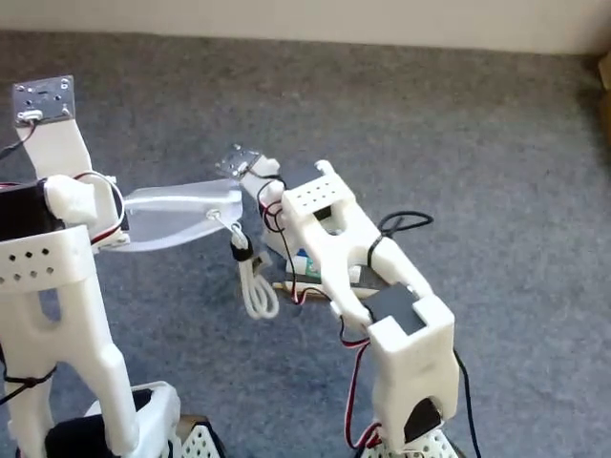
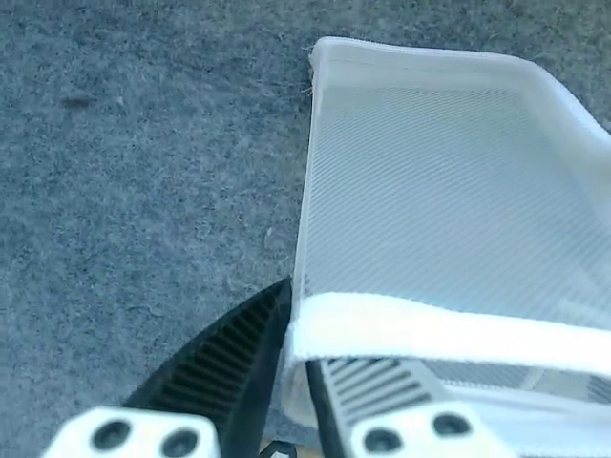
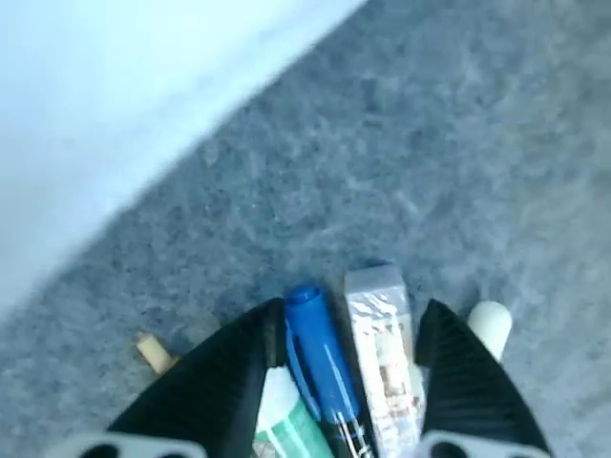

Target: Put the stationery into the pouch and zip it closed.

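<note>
A see-through white mesh pouch is held off the grey carpet by its end, with my left gripper shut on its white edge band. The pouch's mesh wall stretches away from the fingers. A white cord loop hangs from the pouch's other end. The stationery lies on the carpet under my right arm. My right gripper stands open low over it, with a blue pen and a wrapped eraser between its fingers. A green-and-white stick lies against one finger.
A wooden pencil end and a white cap lie just outside the right fingers. The pouch's pale side looms close beside the stationery. Open grey carpet spreads to the far side and right.
</note>
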{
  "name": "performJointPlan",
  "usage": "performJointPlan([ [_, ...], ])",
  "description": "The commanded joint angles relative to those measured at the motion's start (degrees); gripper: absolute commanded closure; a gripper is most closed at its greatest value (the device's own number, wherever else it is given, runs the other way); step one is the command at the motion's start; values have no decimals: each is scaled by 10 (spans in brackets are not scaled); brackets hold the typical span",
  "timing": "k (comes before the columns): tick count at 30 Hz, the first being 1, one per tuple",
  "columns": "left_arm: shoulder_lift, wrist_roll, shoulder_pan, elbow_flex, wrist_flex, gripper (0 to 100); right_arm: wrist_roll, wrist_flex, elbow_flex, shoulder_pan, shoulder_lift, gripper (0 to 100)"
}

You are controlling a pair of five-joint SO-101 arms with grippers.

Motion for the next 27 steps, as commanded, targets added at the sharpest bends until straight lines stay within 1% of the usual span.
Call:
performJointPlan([
  [1, -16, 5, -13, 14, -22, 995, 11, -9, -34, -3, 4, 840],
  [6, -16, 4, -13, 22, -24, 995, 11, -20, -34, -3, 29, 846],
  [12, -16, 4, -13, 22, -23, 995, 11, -31, -34, 5, 33, 975],
  [14, -16, 4, -13, 22, -22, 995, 11, -27, -34, 13, 29, 995],
  [23, -16, 4, -13, 22, -23, 995, 7, 28, -33, 16, -45, 982],
  [24, -16, 4, -13, 22, -23, 995, 4, 33, -33, 16, -46, 963],
  [27, -16, 5, -13, 22, -23, 995, -55, 38, -33, 15, -46, 878],
])
